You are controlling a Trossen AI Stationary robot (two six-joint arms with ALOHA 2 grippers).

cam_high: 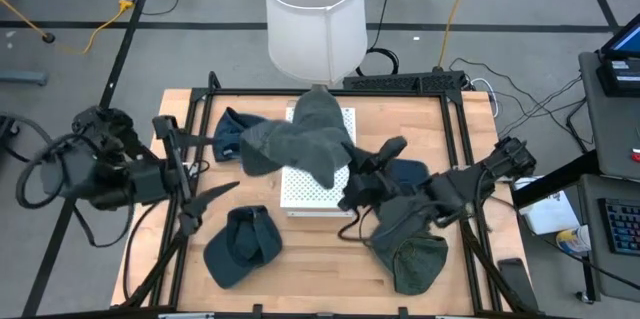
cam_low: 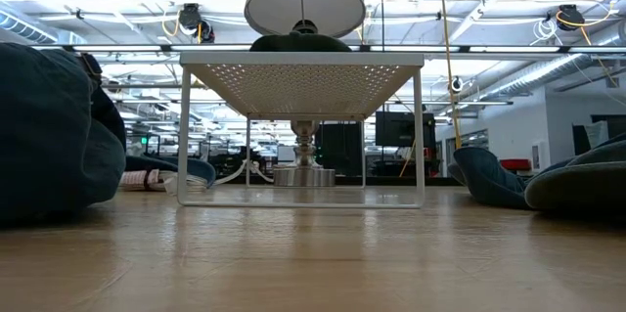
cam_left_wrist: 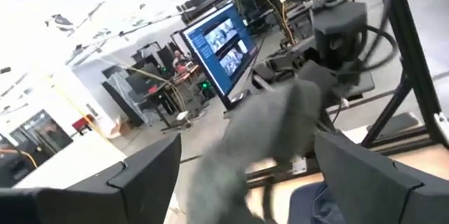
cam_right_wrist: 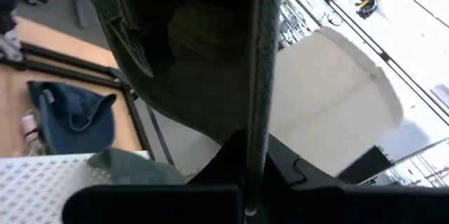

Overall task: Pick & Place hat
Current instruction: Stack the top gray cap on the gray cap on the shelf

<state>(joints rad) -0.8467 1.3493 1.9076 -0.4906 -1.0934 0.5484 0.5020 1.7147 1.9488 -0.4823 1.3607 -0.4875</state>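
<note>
Landmark: the white perforated rack (cam_high: pixel 315 187), standing mid-table on the wooden table (cam_high: pixel 330 269), with a white lamp shade (cam_high: pixel 314 17) at its far side.

Grey hat: a large grey hat (cam_high: pixel 300 141) is held in the air above the rack. In the left wrist view it shows as a blurred grey mass (cam_left_wrist: pixel 270 140).

Right gripper: the right gripper (cam_high: pixel 358 187) is at the rack's right edge, just beside the grey hat. In the right wrist view its fingers (cam_right_wrist: pixel 256 76) are pressed together on a fold of dark olive fabric (cam_right_wrist: pixel 175 48) — closed on the grey hat.

Left gripper: the left gripper (cam_high: pixel 200 174) is left of the rack, apart from it, its fingers (cam_left_wrist: pixel 140 168) spread wide with nothing between them.

Blue cap, far left: a blue cap (cam_high: pixel 228 134) lies on the table at the rack's left, partly under the grey hat's edge.

Blue cap, near left: a second blue cap (cam_high: pixel 243 246) lies on the table on the rack's near-left side.

Olive hat: an olive hat (cam_high: pixel 415 259) lies on the table to the near-right of the rack, under the right arm.

Low view: the rack's mesh top (cam_low: pixel 301 82) stands on thin legs — dark caps rest on the table on either side of it.
</note>
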